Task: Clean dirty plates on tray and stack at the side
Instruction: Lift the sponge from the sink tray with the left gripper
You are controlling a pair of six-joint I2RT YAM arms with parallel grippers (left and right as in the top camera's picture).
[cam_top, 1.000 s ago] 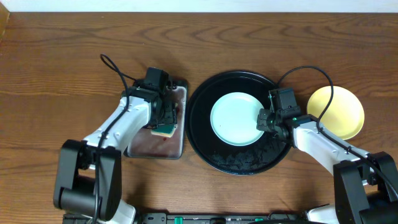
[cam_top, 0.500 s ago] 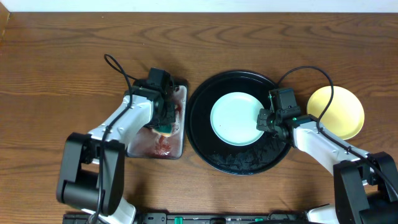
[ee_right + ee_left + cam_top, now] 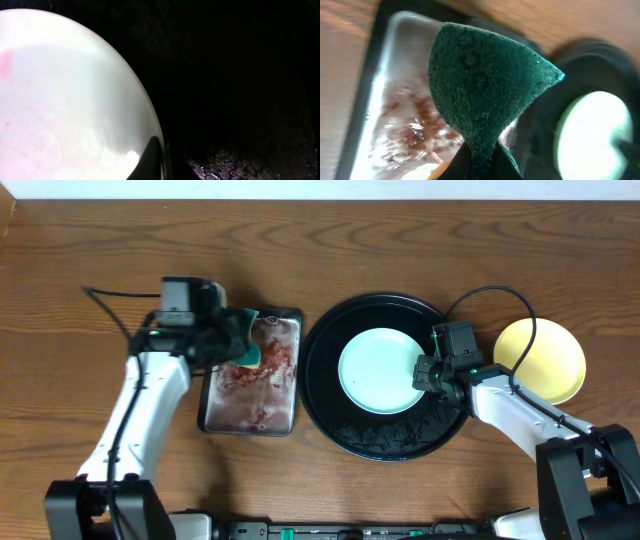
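On the tray (image 3: 330,412) sits a mint plate (image 3: 380,370); the pan (image 3: 255,395) holds red smears.

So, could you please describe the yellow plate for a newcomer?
Start at the big black tray mid-table. Just right of it, on bare wood, sits the yellow plate. The only other visible plate is pale mint, inside the tray.

Left fingers (image 3: 451,170) pinched shut, elbow bent; right fingers (image 3: 152,160) clamped, arm extended.
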